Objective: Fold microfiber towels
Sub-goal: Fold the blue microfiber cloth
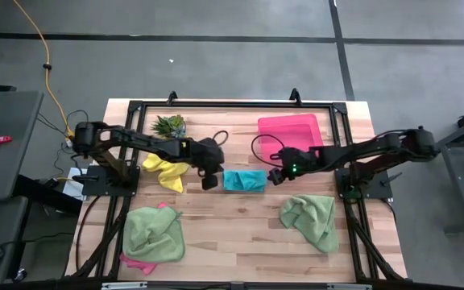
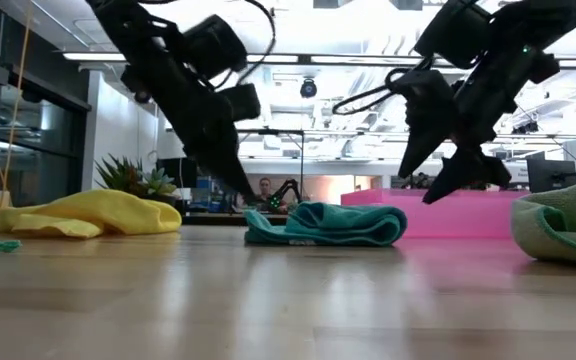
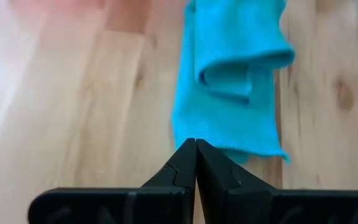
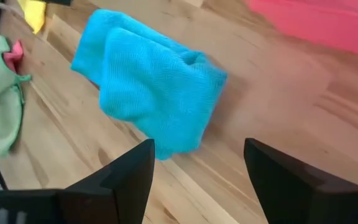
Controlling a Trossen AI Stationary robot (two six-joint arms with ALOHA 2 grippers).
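A teal microfiber towel (image 1: 244,180) lies folded over into a thick bundle at the table's middle (image 2: 326,224). My left gripper (image 1: 209,182) hangs just left of it, fingers shut, their tips (image 3: 196,149) above the towel's near edge (image 3: 232,81) and clear of it (image 2: 251,193). My right gripper (image 1: 275,177) hovers open just right of the towel, raised off the table (image 2: 433,185), with nothing between its fingers (image 4: 197,155). The towel (image 4: 151,87) rests on the wood by its underside.
A crumpled yellow towel (image 1: 166,171) lies left of my left gripper. A light green towel (image 1: 153,234) lies on a pink one (image 1: 139,263) at the near left, another green one (image 1: 311,219) at the near right. Pink tray (image 1: 290,133) and small plant (image 1: 169,125) stand at the far side.
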